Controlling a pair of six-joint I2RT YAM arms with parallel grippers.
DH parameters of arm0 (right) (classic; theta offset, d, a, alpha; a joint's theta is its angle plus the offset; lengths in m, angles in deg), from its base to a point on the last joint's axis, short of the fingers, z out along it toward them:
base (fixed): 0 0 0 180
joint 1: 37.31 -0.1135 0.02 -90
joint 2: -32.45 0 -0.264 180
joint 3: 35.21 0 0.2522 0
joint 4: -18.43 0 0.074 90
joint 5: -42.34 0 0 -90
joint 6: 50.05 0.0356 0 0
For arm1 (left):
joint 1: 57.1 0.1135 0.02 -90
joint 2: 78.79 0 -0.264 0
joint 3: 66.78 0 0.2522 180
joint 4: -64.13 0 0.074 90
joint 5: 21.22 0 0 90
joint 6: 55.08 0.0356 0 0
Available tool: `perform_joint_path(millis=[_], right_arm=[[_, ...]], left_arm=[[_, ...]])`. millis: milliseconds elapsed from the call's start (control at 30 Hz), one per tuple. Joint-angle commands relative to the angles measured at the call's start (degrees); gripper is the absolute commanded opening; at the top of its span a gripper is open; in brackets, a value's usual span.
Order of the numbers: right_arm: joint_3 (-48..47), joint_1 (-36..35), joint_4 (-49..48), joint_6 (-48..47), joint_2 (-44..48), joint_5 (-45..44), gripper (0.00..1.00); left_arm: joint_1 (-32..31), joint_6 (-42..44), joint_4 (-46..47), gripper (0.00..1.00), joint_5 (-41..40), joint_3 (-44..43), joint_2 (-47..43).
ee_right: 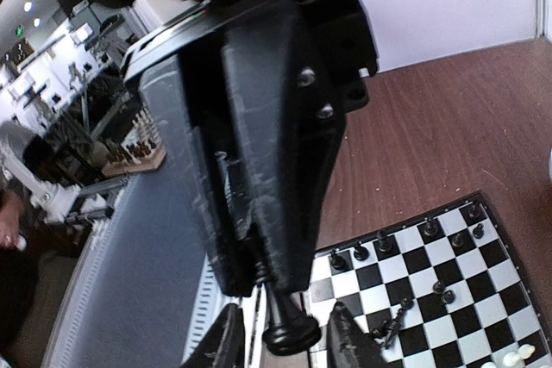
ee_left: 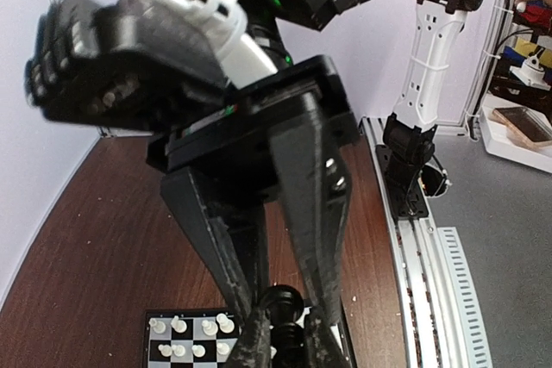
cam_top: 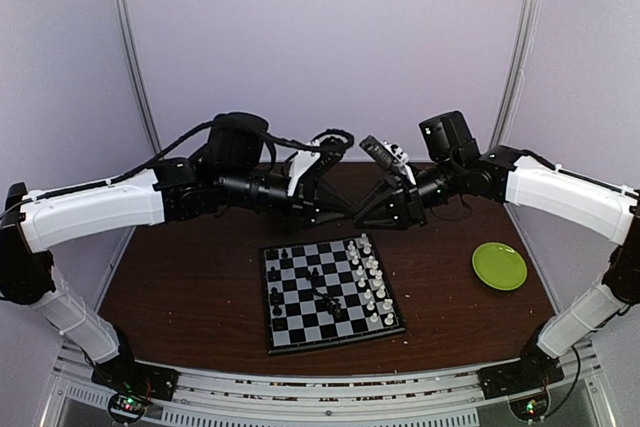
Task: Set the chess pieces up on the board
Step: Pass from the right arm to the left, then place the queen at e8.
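Note:
My two grippers meet tip to tip in the air above the far edge of the board (cam_top: 330,339). The left gripper (cam_top: 342,213) (ee_left: 287,346) is shut on a black chess piece (ee_left: 290,306) (ee_right: 291,331), whose round base sticks out toward the right gripper (cam_top: 368,215) (ee_right: 287,342). The right gripper is open, its fingers standing either side of that base with a gap on both sides. White pieces (cam_top: 372,287) (ee_left: 178,326) stand in two rows along the board's right side. Several black pieces stand at the left; a few (cam_top: 330,302) (ee_right: 388,327) lie tipped mid-board.
A green plate (cam_top: 499,266) lies on the brown table to the right of the board. Pale crumbs dot the wood. The arm bases and a metal rail (ee_left: 431,282) run along the near edge. Purple walls close the back.

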Motion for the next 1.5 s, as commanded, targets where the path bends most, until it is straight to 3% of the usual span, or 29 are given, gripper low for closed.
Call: perform_joint_path(millis=[0,167,333,600,800,1033,1467], right_arm=[[-0.8,1.5,10.7,-13.0,4.0,-1.1,0.38],[0.9,4.0,20.9,-23.3,6.7,-5.2,0.48],[8.4,7.9,11.4,-17.1,9.7,-8.3,0.48],[7.2,9.1,14.0,-19.9,8.0,-11.1,0.48],[7.6,9.1,14.1,-20.4,7.8,-11.6,0.47],[7.7,9.1,14.3,-20.8,8.1,-11.9,0.47],[7.6,9.1,14.8,-21.2,7.3,-11.7,0.46]], left_arm=[[0.6,0.4,-4.6,0.08,-3.7,-2.3,-2.3],[2.3,1.1,-15.8,0.07,-11.3,-3.0,-3.6],[3.2,2.0,-27.9,0.07,-18.0,-2.3,-2.9],[3.5,0.3,-39.4,0.07,-25.6,-0.8,0.0],[5.1,-1.9,-42.4,0.07,-25.9,-1.8,7.2],[7.2,-1.6,-39.6,0.06,-25.2,-2.3,12.6],[8.1,-0.8,-37.4,0.06,-22.5,-0.3,16.0]])
